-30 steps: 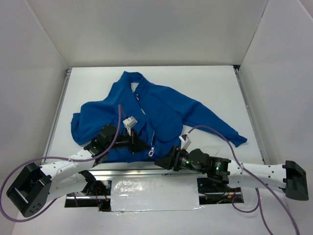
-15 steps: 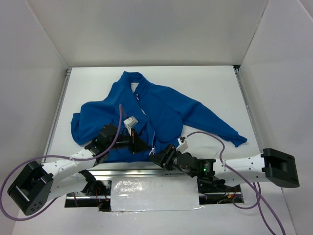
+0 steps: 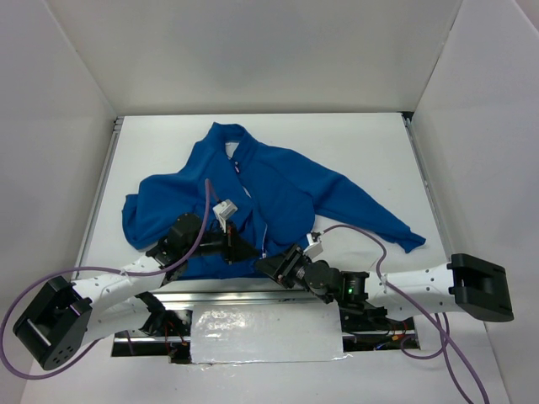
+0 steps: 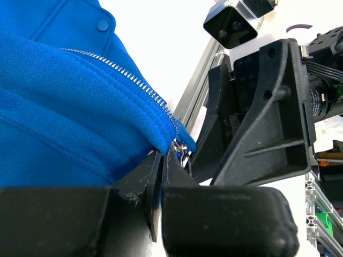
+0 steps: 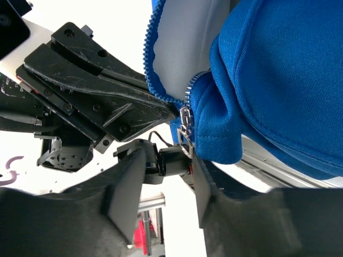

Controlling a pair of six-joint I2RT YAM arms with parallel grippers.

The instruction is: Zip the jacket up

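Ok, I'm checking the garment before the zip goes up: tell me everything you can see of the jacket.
The jacket is bright blue fleece with a stand-up collar. It lies front-up on the white table, collar away from the arms, one sleeve stretched out sideways. Its front is unzipped above the metal zipper pull, showing pale lining; the pull sits at the bottom hem. The left gripper is shut on the hem beside it, and the right gripper stands open at the pull.
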